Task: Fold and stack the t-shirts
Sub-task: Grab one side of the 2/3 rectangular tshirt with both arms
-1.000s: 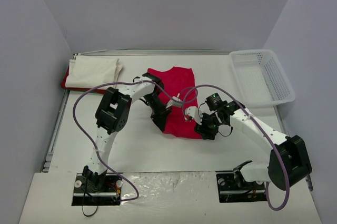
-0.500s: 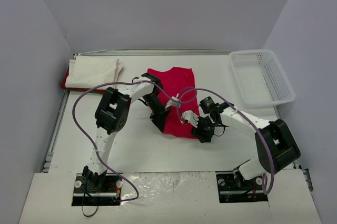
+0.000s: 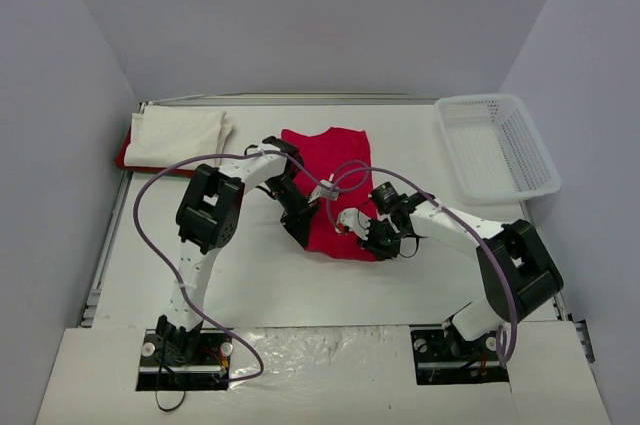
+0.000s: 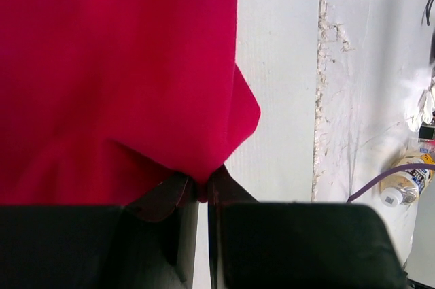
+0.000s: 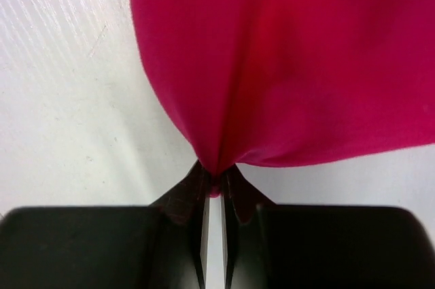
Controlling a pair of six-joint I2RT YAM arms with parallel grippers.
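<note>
Top external view has the red t-shirt (image 3: pixel 335 170) lying in the middle of the bench (image 3: pixel 250 280), its long axis running from the lower middle of the frame up toward the far edge. The left end effector (image 3: pixel 298 228) sits at the shirt's lower-left corner and the right end effector (image 3: pixel 376 238) at its lower-right corner, so the whole garment lies up-frame of both. That is the relation the next move turns on: judging by the task, the near hem must be carried up-frame along that axis and laid over the far half. Both arms need to travel evenly or the edge will skew.

A folded white t-shirt (image 3: pixel 180 133) rests on another red t-shirt (image 3: pixel 124 157) at the upper left. The left arm is the nearer one to that stack. The lattice basket (image 3: pixel 497 145) stands at the upper right, well apart from the cloth.

Seen from above, the arms' own bodies hide the grips. Each wrist view settles it. In the left wrist view the fingers are closed together on a small pinch of red cloth at the garment's corner, the fabric fanning upward from it. In the right wrist view the fingers are likewise clamped on a gathered point of red hem. Neither wrist view shows the stack or the basket.
</note>
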